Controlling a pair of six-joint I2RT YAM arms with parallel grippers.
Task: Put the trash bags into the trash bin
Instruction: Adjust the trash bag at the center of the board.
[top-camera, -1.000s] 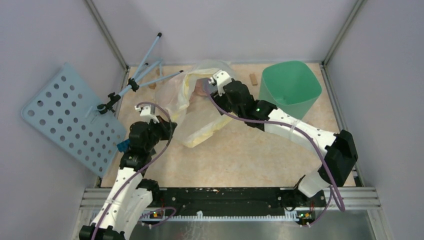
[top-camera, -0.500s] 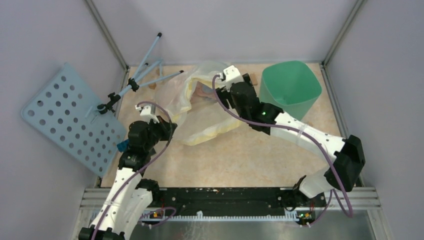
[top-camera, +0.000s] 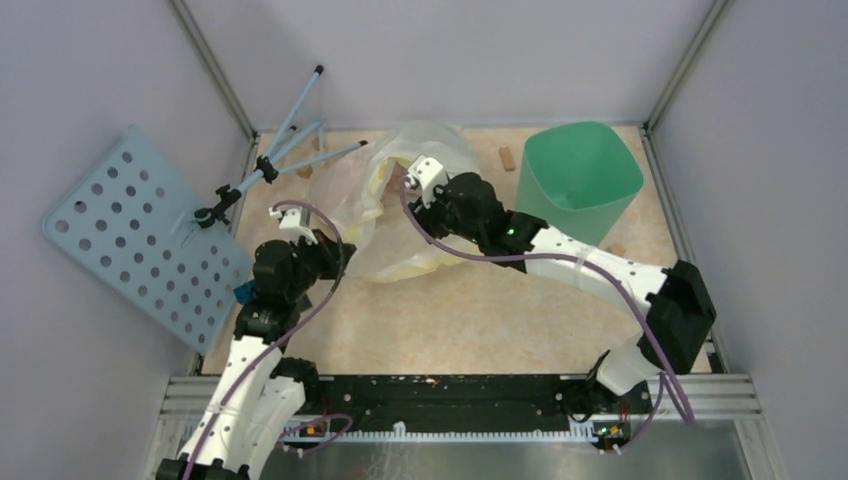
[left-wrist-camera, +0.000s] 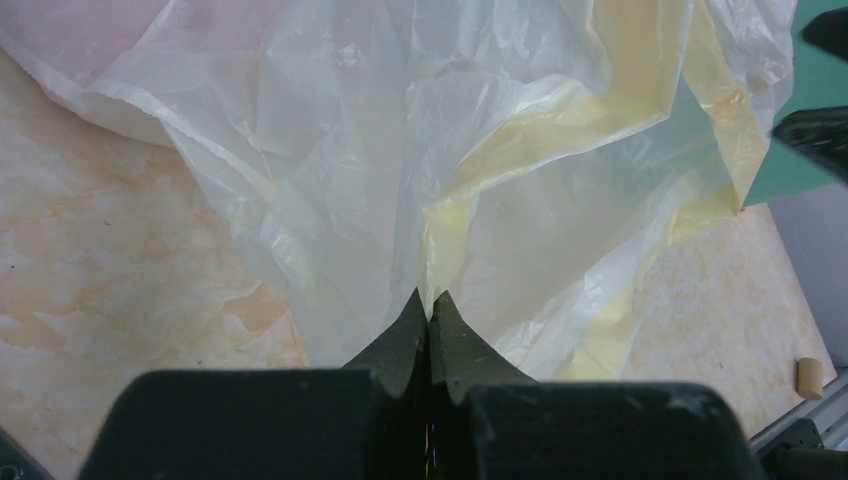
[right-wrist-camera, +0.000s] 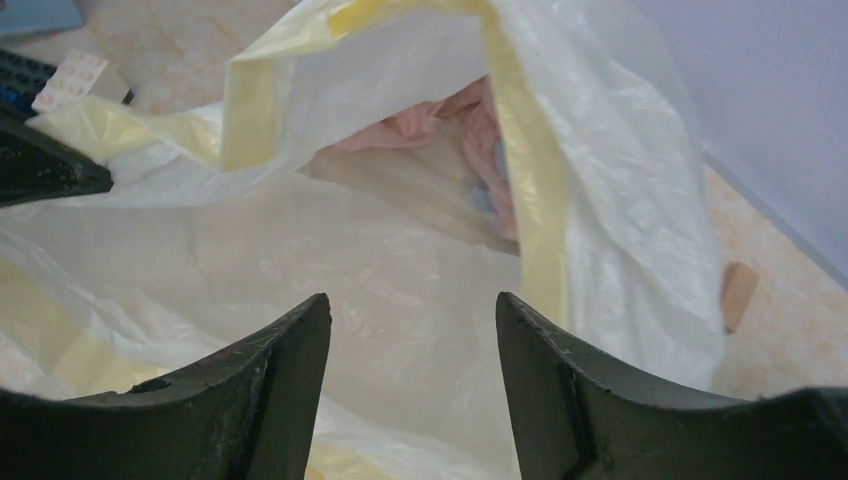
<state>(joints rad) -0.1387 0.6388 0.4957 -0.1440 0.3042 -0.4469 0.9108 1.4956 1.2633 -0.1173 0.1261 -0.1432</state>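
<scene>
Beige marbled tabletop (top-camera: 480, 310). Mint-green bin (top-camera: 580, 175) upright at far right corner. Crumpled whitish bag with yellow rim (top-camera: 400, 255) sprawled far centre-left. Small wooden block (top-camera: 507, 158) between bag and bin. Second block (top-camera: 617, 250) just beside bin's near side.

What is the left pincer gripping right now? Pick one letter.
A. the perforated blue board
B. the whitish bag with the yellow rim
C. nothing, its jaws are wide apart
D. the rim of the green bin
B: in the left wrist view the left pincer is shut on a fold of the whitish bag with the yellow rim.
</scene>
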